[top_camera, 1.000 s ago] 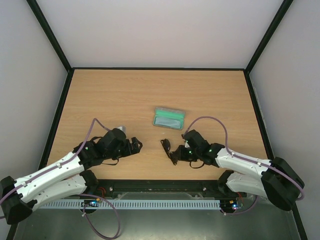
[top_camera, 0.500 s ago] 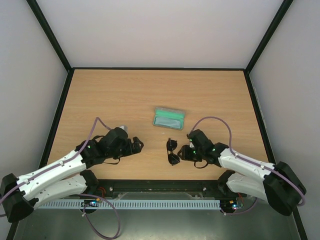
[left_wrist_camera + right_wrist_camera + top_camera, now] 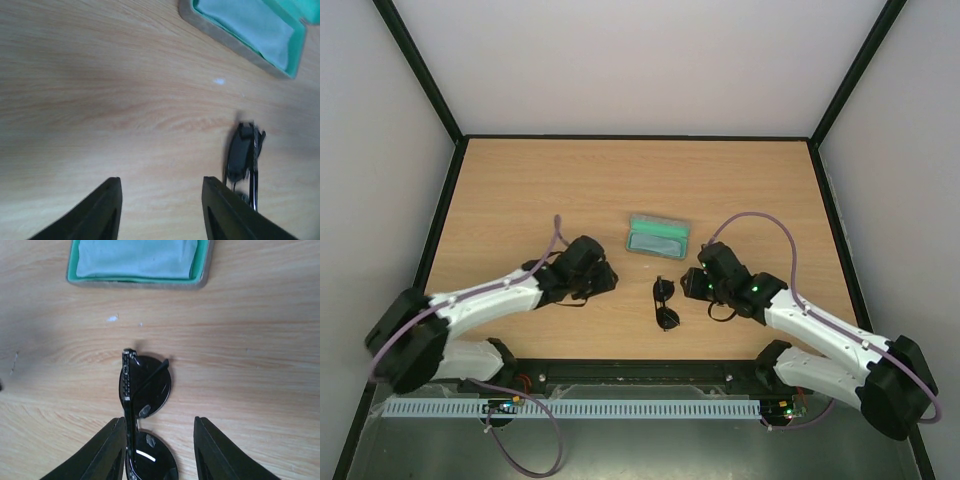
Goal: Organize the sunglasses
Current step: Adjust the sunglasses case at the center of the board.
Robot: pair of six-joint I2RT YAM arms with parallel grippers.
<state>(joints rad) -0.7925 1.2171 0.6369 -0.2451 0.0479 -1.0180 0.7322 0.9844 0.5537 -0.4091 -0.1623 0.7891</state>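
Two black fingers of the right gripper stand apart, bracketing one lens of the small black sunglasses with dark rounded lenses without clamping it. The sunglasses lie folded on the light wooden table, just on the robot's side of the grey rectangular case with green lining, probably staged for insertion. The left gripper, near-left of the case, is likewise spread and empty, facing the sunglasses, likely to assist. A light blue-grey square cloth already lines the case.
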